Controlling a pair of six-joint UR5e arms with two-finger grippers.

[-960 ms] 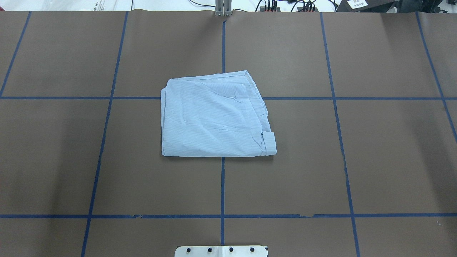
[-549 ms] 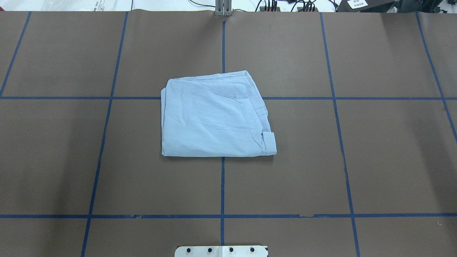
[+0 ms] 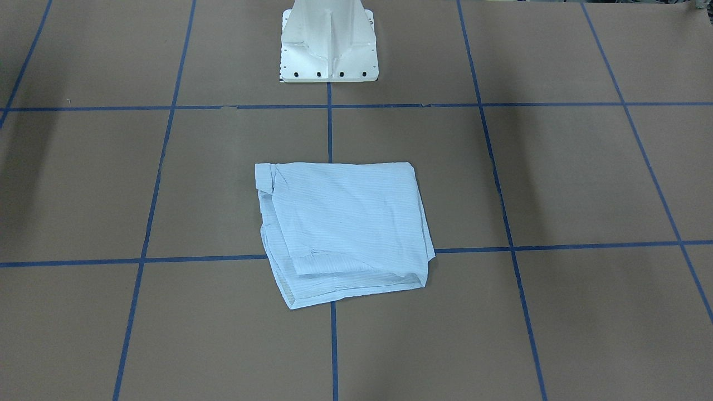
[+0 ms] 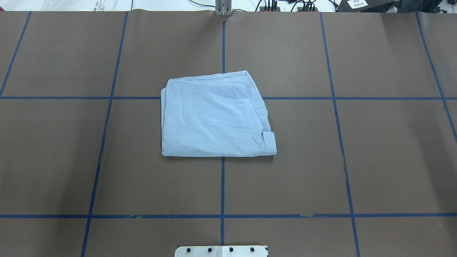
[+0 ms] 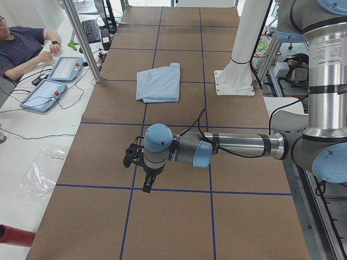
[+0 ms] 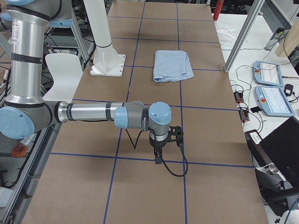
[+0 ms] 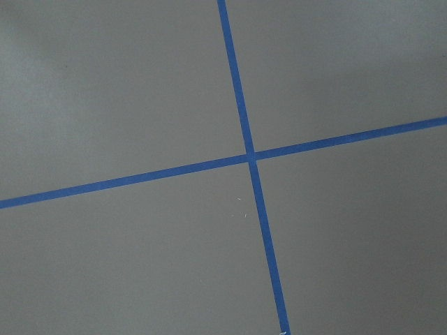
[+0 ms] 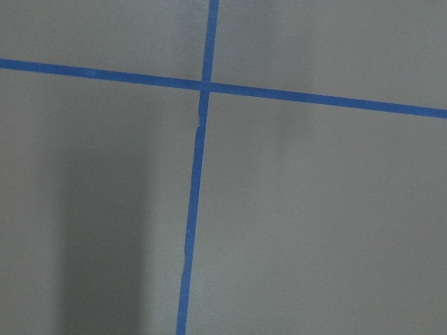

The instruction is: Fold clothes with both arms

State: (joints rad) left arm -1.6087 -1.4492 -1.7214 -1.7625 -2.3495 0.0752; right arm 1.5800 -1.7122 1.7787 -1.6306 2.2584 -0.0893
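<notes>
The left gripper (image 5: 146,183) hangs over the table (image 4: 375,160) well to the left of the pedestal (image 3: 328,50) and the right gripper (image 6: 158,157) well to its right. Each points down above blue tape lines (image 7: 241,118) with nothing in it, but how far either stands open I cannot tell. The shirt (image 4: 214,117) lies folded into a rough square straight out in front of the pedestal, well apart from both grippers.

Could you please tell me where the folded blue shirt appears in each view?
Front-facing: shirt centre, below the pedestal base.
Overhead: centre, above the base.
Exterior left: upper middle, left of base.
Exterior right: upper middle, right of base.
Left wrist: absent.
Right wrist: absent.
</notes>
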